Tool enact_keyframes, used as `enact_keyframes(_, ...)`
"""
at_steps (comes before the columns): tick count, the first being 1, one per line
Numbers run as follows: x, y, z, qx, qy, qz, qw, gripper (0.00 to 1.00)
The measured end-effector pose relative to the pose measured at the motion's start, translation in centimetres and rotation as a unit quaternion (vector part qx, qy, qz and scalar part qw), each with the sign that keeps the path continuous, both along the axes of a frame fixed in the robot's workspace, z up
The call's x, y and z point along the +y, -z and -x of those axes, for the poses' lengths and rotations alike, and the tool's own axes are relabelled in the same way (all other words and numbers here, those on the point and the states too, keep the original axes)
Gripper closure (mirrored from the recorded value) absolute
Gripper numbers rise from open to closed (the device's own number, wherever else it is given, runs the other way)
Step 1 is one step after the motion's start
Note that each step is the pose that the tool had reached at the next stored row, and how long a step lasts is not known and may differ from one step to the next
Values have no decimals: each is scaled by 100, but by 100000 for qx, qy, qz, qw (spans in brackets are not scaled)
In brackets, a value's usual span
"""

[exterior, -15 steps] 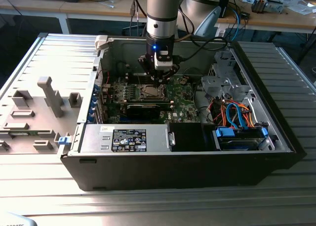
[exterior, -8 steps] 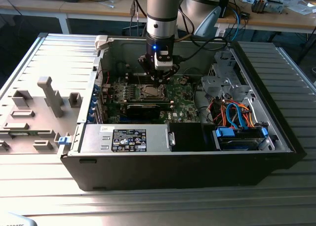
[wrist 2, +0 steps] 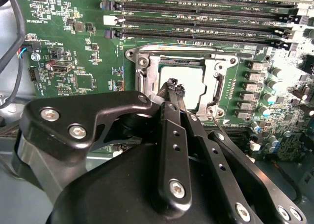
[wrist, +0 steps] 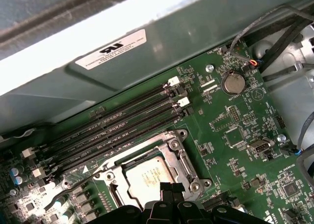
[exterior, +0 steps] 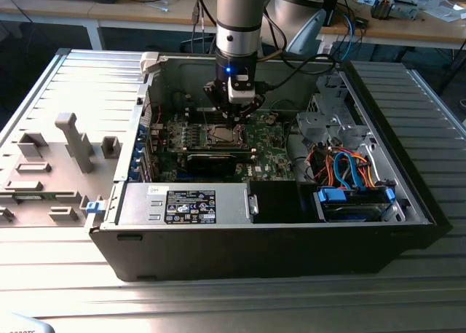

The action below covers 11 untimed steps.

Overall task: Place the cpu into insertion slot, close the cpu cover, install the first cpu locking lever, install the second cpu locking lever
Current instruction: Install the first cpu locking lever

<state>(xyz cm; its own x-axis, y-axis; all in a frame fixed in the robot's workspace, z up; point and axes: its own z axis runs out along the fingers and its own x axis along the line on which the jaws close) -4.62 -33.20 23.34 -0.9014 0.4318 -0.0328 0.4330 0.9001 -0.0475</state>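
Inside the open computer case (exterior: 291, 249), the gripper (wrist 2: 172, 86) hangs just above the insertion slot (exterior: 222, 134), its fingers (wrist 2: 167, 131) clenched tip to tip with nothing between them. The cpu (wrist: 147, 174) sits flat in the slot (silver face up). The cpu cover (wrist: 180, 161) lies down around it, framing it on the green motherboard (wrist: 235, 136).

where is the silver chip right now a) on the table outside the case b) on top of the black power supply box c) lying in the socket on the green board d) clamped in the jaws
c: in the second wrist view the chip lies flat inside the socket, its pale face ringed by the metal frame.
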Motion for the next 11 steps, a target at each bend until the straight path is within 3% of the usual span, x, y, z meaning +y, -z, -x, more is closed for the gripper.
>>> enact_keyframes(11,0,1,0,0,-301,1,100000,89)
